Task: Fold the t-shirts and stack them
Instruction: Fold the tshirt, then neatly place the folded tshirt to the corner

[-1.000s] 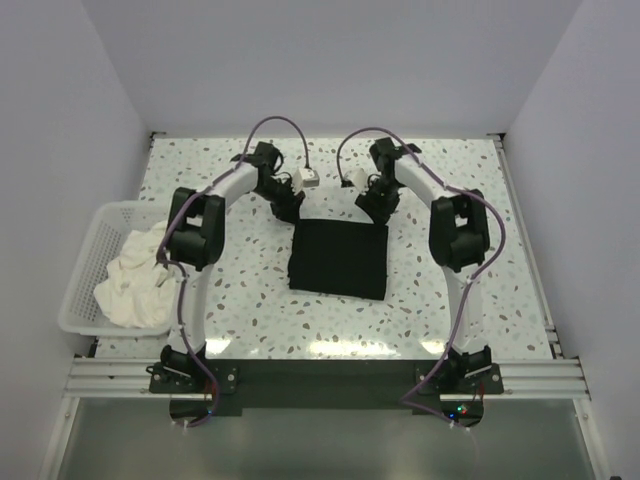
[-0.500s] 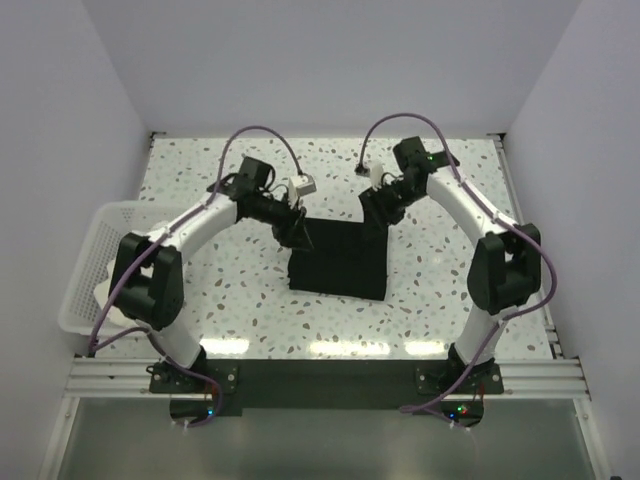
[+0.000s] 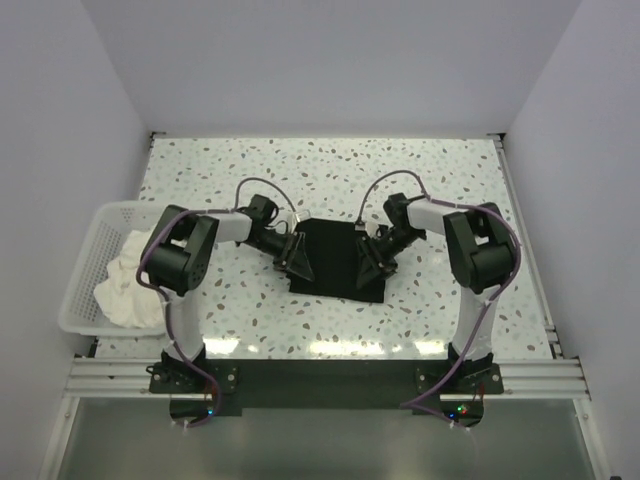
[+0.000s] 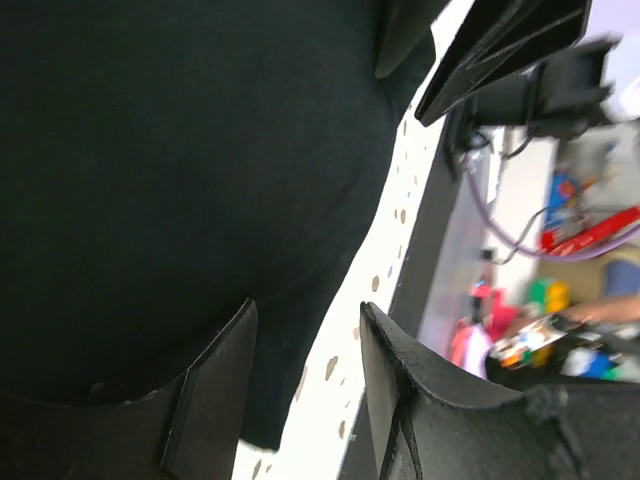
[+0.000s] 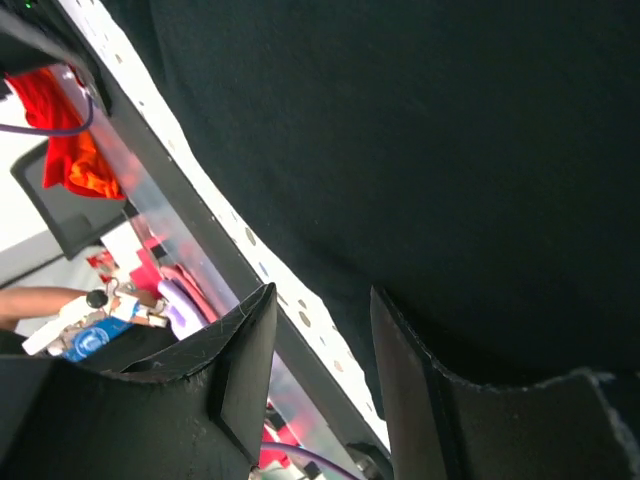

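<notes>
So the black t-shirt is folded into a tidy rectangle and lies flat on the table, right between our two pincers. The left pincer is down low at the shirt's left edge and the right pincer is down low at its right edge, so the cloth fills the stretch from one to the other.

In the left wrist view the jaws stand apart, and through the gap we see the dark hem plus a sliver of speckled table just past it. It's the same on the right wrist: jaws parted, black fabric running under and ahead of them, with the table's near edge off to one side. Neither pincer is clamped on anything. We can't tell whether the tips actually touch the cloth.

The white t-shirt is a crumpled heap well off to the outer side of the left pincer, sitting in the white lattice basket at the table's left edge.
</notes>
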{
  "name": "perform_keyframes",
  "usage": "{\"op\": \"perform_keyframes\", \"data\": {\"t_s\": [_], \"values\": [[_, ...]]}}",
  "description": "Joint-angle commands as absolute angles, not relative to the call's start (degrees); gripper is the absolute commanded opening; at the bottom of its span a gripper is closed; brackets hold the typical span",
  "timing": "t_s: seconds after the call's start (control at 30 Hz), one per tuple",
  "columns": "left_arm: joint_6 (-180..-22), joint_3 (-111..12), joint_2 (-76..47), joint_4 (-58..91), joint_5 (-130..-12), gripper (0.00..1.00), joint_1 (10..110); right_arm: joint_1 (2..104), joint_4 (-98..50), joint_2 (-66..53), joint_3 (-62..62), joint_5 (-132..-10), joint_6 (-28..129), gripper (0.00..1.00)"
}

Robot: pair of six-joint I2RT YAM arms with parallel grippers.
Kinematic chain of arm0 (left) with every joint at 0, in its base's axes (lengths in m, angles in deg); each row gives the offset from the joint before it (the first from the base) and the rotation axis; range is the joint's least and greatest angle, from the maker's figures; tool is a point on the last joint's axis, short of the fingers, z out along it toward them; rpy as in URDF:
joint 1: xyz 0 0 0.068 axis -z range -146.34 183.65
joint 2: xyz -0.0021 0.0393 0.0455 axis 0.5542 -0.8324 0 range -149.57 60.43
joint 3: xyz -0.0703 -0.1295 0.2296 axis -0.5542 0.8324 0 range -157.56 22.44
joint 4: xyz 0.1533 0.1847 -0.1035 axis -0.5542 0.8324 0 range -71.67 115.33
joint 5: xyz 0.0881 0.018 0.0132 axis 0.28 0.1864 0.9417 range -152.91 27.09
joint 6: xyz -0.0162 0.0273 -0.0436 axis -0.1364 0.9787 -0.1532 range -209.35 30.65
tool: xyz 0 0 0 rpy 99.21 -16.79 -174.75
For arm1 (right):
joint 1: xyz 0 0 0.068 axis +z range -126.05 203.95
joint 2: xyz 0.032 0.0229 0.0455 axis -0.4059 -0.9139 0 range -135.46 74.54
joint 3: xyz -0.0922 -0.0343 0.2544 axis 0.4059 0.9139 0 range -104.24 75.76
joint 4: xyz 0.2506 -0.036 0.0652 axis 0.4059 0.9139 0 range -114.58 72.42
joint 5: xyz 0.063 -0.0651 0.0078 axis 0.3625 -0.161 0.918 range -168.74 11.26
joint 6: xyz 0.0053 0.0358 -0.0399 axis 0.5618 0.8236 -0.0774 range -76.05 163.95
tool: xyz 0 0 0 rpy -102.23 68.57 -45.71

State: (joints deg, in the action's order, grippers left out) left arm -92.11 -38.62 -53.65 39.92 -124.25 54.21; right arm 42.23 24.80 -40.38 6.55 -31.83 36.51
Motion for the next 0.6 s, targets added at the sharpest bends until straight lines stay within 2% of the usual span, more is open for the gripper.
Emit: {"op": "perform_keyframes", "data": {"t_s": [0.0,0.17,0.27,0.37,0.43,0.5,0.53,0.57], "values": [[-94.54,-38.46,-56.64,38.01,-115.39,0.52,48.25,39.42,22.6,-40.86,6.94,-39.63,34.99,0.48],[-89.79,-42.42,-52.26,43.72,-113.71,0.53,45.78,38.45,30.07,-34.04,3.34,-39.03,29.54,0.53],[-91.45,-45.14,-44.01,44.17,-106.79,0.56,46.83,37.92,33.16,-27.7,0.35,-37.52,28.66,0.58],[-94.09,-49.01,-37.14,44.35,-91.25,0.58,52.88,36.35,31.67,-19.35,-0.36,-40.94,31.11,0.66],[-96.02,-51.74,-34.76,45.58,-79.47,0.58,57.36,35.46,30.18,-14.42,0.26,-43.92,32.7,0.8],[-97.61,-50.87,-32.66,43.05,-69.39,0.66,64.04,34.32,29.47,-11.96,0.43,-48.39,32.88,0.92],[-97.87,-50.95,-32.82,42.77,-66.19,0.75,66.5,33.88,29.56,-10.38,0.43,-49.73,32.79,0.93],[-97.88,-51.12,-33.17,42.94,-63.64,0.76,70.62,33.27,29.64,-9.67,0.35,-51.05,32.7,0.94]]}}
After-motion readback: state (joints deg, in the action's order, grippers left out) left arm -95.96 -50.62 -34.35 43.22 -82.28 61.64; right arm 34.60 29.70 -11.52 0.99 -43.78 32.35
